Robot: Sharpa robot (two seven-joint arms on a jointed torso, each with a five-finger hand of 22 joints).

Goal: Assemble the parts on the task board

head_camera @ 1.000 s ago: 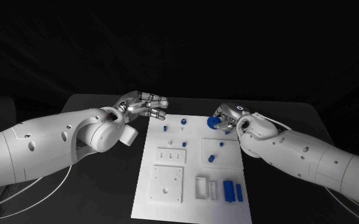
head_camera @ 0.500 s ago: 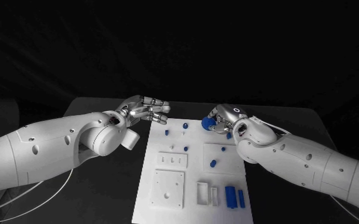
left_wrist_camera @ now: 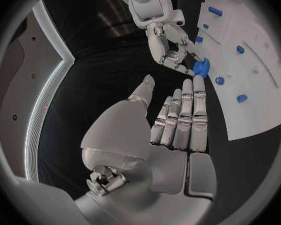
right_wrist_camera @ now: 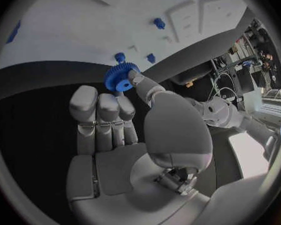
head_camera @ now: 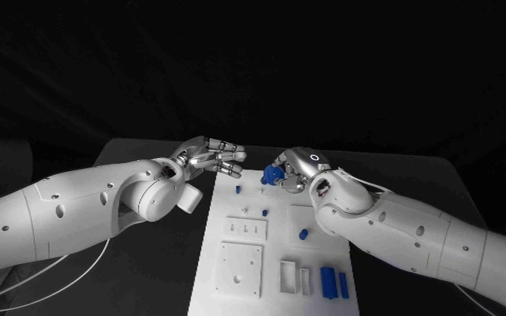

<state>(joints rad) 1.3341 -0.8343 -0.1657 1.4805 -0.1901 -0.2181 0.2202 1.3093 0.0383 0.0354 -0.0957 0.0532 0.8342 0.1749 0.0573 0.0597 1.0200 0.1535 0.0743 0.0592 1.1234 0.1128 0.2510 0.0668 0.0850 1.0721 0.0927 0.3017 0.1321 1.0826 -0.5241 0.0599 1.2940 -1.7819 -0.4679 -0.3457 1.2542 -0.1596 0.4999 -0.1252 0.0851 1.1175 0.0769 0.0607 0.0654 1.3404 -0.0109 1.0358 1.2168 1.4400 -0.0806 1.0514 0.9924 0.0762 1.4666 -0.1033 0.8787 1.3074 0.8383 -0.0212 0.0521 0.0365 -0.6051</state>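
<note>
The white task board (head_camera: 276, 257) lies lengthwise in the middle of the table. My right hand (head_camera: 293, 167) hovers over its far end and pinches a blue gear (head_camera: 272, 175) between thumb and fingers; the right wrist view shows that gear (right_wrist_camera: 119, 78) at the fingertips, just above the board (right_wrist_camera: 78, 30). My left hand (head_camera: 216, 156) floats beside the board's far left corner with its fingers stretched out, holding nothing. In the left wrist view the left hand (left_wrist_camera: 178, 122) faces the right hand (left_wrist_camera: 168, 42) and the gear (left_wrist_camera: 202, 67).
Small blue pegs (head_camera: 264, 213) and a blue knob (head_camera: 303, 234) stand mid-board. Two blue blocks (head_camera: 333, 283) lie at the near right corner beside a white slotted piece (head_camera: 287, 275). White square plates (head_camera: 239, 268) sit on the near left.
My right hand has carried the blue gear leftward over the board's far end. The left hand has drifted a little toward the board. The head view has shifted slightly.
</note>
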